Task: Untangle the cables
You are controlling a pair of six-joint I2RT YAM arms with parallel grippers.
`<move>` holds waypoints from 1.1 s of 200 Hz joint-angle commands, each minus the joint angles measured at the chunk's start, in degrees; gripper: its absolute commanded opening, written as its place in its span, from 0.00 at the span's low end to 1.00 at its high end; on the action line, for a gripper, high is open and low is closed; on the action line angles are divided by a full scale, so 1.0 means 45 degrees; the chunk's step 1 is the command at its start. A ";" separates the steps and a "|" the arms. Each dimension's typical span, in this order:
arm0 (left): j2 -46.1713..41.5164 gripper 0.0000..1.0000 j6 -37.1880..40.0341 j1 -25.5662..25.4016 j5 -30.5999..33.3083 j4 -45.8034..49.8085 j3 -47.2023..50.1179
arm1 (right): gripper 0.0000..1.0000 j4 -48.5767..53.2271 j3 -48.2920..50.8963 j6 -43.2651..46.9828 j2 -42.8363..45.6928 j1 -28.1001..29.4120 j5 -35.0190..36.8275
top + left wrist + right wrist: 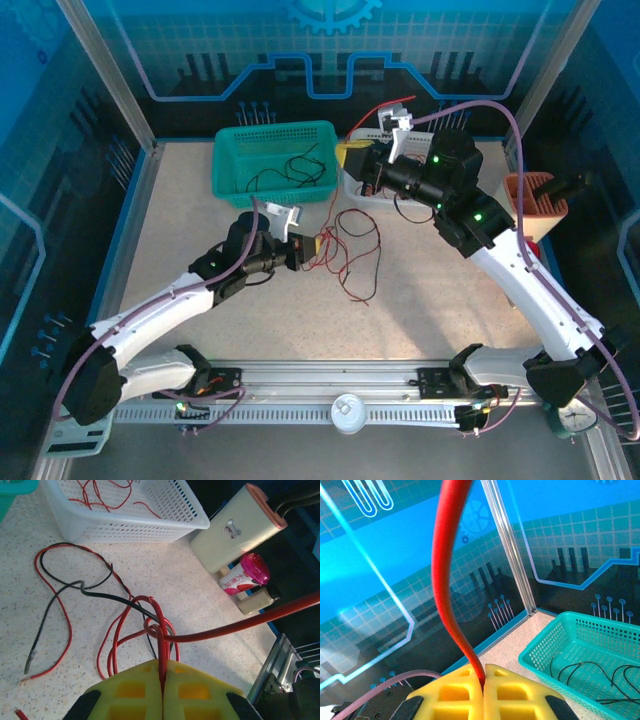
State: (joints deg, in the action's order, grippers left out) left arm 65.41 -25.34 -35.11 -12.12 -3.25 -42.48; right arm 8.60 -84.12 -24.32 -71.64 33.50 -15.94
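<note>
A tangle of thin red and black cables (352, 252) lies on the speckled table at mid-centre. My left gripper (308, 250) sits at its left edge, shut on a red cable (161, 640) just where it loops through a knot (156, 628). A black cable (45, 620) trails off to the right. My right gripper (352, 152) hovers above the white basket (372, 192), shut on another red cable (447, 580) that rises from its fingers (507, 690). The teal basket (232, 165) holds black cables (592, 672); the white basket (150, 522) holds red ones (105, 495).
A beige box (237, 527) and a pink-capped bottle (245, 577) stand at the table's right side, beside an orange holder (535, 200). Blue enclosure walls (380, 595) close in the back and sides. An aluminium rail (340, 380) runs along the near edge.
</note>
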 commanded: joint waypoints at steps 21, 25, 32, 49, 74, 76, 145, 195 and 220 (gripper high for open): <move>-0.0570 0.00 0.0305 -0.0077 0.0408 0.0267 0.0314 | 0.00 -0.0159 -0.0228 0.0106 0.0504 -0.0480 0.0263; -0.0596 0.00 0.0311 -0.0083 0.0426 0.0277 0.0333 | 0.00 -0.0154 -0.0233 0.0120 0.0514 -0.0512 0.0262; -0.0627 0.00 0.0324 -0.0072 0.0442 0.0321 0.0356 | 0.00 -0.0154 -0.0237 0.0123 0.0559 -0.0606 0.0291; -0.0696 0.00 0.0338 -0.0073 0.0515 0.0426 0.0471 | 0.00 -0.0174 -0.0272 0.0082 0.0687 -0.0890 0.0375; -0.0843 0.00 0.0304 -0.0084 0.0619 0.0524 0.0664 | 0.00 -0.0126 -0.0374 -0.0004 0.0797 -0.1384 0.0465; -0.0873 0.00 0.0301 -0.0082 0.0637 0.0516 0.0688 | 0.00 -0.0108 -0.0395 -0.0001 0.0815 -0.1417 0.0474; -0.1620 0.00 0.0204 -0.0055 0.1235 0.1033 0.1361 | 0.00 -0.0035 -0.0647 -0.0431 0.1144 -0.3035 0.0638; -0.1742 0.00 0.0150 -0.0035 0.2027 0.1644 0.1647 | 0.00 0.0021 -0.1095 -0.0834 0.1231 -0.4239 0.0900; -0.1723 0.00 0.0101 0.0059 0.2321 0.1917 0.1757 | 0.00 -0.0007 -0.1536 -0.1007 0.1288 -0.4819 0.1013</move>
State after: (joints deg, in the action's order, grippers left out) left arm 58.43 -25.34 -35.09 -4.43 2.07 -36.10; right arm 9.98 -87.37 -27.33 -67.70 14.28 -13.28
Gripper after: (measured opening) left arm 0.060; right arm 0.064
